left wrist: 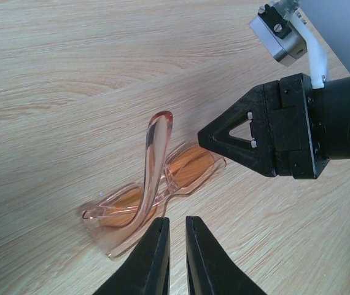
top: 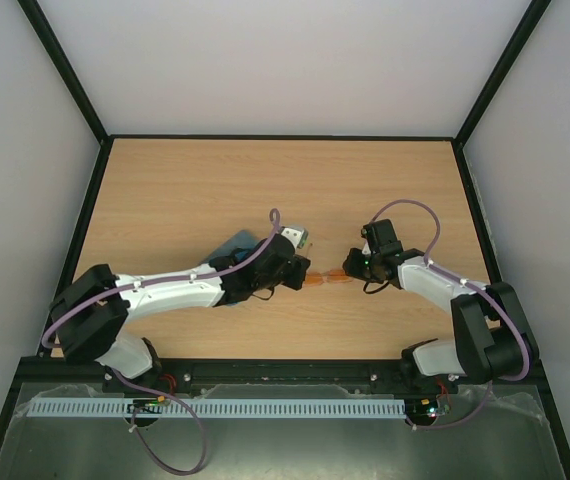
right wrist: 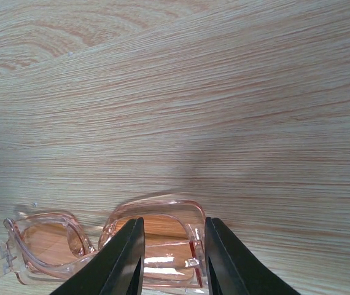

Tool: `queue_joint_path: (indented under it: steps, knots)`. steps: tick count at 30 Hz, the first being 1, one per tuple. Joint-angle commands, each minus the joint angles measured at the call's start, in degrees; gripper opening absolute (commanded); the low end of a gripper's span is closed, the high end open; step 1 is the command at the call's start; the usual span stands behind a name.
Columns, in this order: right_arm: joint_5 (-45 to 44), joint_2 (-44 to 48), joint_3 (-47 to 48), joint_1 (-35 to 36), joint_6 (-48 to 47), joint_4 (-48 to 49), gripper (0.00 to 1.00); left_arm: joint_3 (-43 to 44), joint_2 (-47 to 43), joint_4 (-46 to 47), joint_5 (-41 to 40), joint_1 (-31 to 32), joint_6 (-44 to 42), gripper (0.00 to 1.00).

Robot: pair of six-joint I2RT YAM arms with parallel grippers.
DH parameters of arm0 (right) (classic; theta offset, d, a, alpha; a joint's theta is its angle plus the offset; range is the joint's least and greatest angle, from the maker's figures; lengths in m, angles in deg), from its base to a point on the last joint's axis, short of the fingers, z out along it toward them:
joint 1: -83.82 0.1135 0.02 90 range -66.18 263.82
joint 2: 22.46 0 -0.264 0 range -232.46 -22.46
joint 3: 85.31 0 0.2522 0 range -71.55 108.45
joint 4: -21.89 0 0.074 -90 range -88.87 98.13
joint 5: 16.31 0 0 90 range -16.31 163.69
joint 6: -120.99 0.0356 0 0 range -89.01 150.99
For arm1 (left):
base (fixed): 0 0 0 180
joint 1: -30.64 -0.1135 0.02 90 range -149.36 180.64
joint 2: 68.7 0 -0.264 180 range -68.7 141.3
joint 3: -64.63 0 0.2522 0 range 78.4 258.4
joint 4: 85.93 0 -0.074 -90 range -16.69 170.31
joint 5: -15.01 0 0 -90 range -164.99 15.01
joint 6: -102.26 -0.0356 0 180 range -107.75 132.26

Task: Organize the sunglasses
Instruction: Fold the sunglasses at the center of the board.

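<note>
The orange sunglasses (top: 327, 281) are located on the counter (top: 185, 190), nearer the near edge than the far edge and slightly right of its middle. They lie flat on the wood. One temple (left wrist: 153, 161) is raised clear of the frame and curves upward.

The left gripper (top: 302, 268) is positioned just beside the left end of the sunglasses. Its fingers (left wrist: 153, 258) are drawn almost together, with only a narrow slit left between them, and nothing is seen inside the slit. Contact with the frame cannot be confirmed.

The right gripper (top: 351, 267) is positioned at the right end of the sunglasses. Its jaws are parted, and one lens (right wrist: 163, 236) is seen between them in the right wrist view. Whether the frame is touched cannot be told.

A blue-green case (top: 237, 241) is seen partly hidden under the left arm, to the left of the sunglasses.
</note>
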Motion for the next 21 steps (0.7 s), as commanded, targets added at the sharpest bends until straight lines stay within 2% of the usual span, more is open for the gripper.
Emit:
queue_joint_path:
  steps: [1,5,21]
  knots:
    - [0.8,-0.3,-0.7,-0.3,-0.3,-0.4,0.28,-0.2,-3.0,0.9,-0.9,-0.2,-0.6,0.12]
    - [1.0,-0.7,-0.2,-0.3,-0.6,-0.5,0.28,-2.9,-5.9,1.0,-2.6,-0.8,0.4,0.12]
    - [1.5,-0.7,-0.5,-0.3,-0.4,-0.4,0.28,2.4,2.7,3.0,1.0,-2.5,-1.5,0.11]
